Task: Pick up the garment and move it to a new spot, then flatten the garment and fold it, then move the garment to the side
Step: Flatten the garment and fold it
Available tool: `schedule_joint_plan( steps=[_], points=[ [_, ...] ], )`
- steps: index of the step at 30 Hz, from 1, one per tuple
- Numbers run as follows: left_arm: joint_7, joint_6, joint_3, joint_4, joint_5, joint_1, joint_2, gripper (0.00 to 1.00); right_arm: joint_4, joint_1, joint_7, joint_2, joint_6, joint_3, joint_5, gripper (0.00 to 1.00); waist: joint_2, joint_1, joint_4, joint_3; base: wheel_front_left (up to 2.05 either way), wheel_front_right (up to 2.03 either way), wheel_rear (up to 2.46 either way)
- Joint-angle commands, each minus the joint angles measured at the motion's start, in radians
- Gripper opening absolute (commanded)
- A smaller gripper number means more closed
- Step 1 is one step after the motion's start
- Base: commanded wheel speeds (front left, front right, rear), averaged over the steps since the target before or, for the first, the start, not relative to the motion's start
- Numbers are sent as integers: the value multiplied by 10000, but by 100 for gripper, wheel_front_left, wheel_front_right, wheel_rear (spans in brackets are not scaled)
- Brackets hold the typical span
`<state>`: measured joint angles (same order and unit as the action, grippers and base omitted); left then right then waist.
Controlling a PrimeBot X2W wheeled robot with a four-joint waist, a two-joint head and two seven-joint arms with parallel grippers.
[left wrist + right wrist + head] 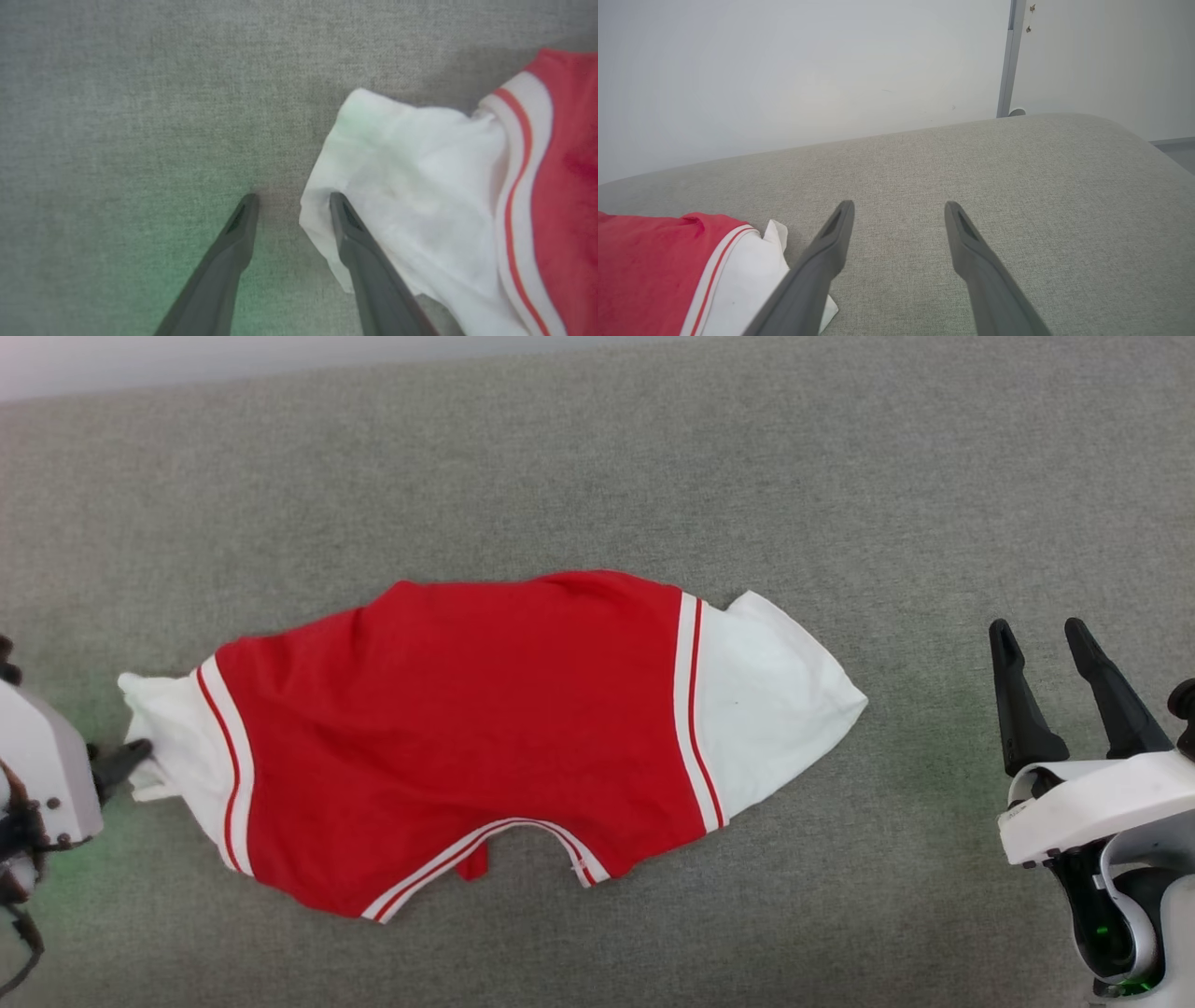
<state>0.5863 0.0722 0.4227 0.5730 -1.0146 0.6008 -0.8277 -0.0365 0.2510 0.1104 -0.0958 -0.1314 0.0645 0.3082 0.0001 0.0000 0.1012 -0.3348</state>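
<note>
light bright, even | shadows faint | green glow patches | left wrist view blurred

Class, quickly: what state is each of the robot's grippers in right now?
Left gripper: open, at the sleeve edge of the shirt, gripping nothing.
Right gripper: open, empty.
</note>
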Motion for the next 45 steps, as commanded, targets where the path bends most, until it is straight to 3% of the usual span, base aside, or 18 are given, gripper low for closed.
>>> schedule_joint_plan(
  steps=[1, 2, 4, 8, 10, 17, 29, 38, 40, 45],
  points=[
    [130, 47, 157, 174, -9, -137, 176, 71, -35, -24, 5, -43, 15, 63, 23, 100, -1, 0, -2, -8, 0, 0, 0],
    [260, 75, 204, 253, -75, -153, 222, 68, -42, -50, 19, -43, 15, 76, 21, 100, -1, 0, -11, -12, 0, 0, 0],
    [562, 137, 293, 370, -226, -181, 342, 49, -57, -90, 38, -39, 15, 93, 10, 100, -1, 0, -28, -18, 0, 0, 0],
    [966, 166, 414, 445, -358, -88, 518, 44, -67, -78, 80, -26, 15, 94, -34, 100, -1, 0, -75, -16, 0, 0, 0],
    [1212, 21, 519, 560, -387, -102, 601, 0, -71, -33, 99, -12, 15, 71, -54, 100, -1, 0, -83, -9, 0, 0, 0],
    [948, 8, 464, 462, -195, 144, 402, 0, -84, 23, 582, -49, 15, 53, 162, 100, -1, 0, -124, -32, 0, 0, 0],
    [740, -98, 413, 38, -161, 476, 494, 0, 341, 511, 3574, -467, 15, -1021, 1386, 100, -1, 0, -511, -338, 0, 0, 0],
    [610, -8, 607, -155, -2, 820, 818, 0, 1530, 1328, 4974, -725, 15, -1681, 1580, 99, -1, 0, -898, -545, 0, 0, 0],
    [602, 2, 632, -124, 35, 927, 873, 0, 1909, 1566, 5135, -781, 15, -1911, 1534, 0, -1, 0, -950, -542, 0, 0, 0],
    [540, 43, 551, -131, 44, 1317, 843, 0, 2390, 2369, 5363, -841, 14, -1836, 1776, 0, -1, 0, -1049, -353, 0, 0, 0]
  ],
)
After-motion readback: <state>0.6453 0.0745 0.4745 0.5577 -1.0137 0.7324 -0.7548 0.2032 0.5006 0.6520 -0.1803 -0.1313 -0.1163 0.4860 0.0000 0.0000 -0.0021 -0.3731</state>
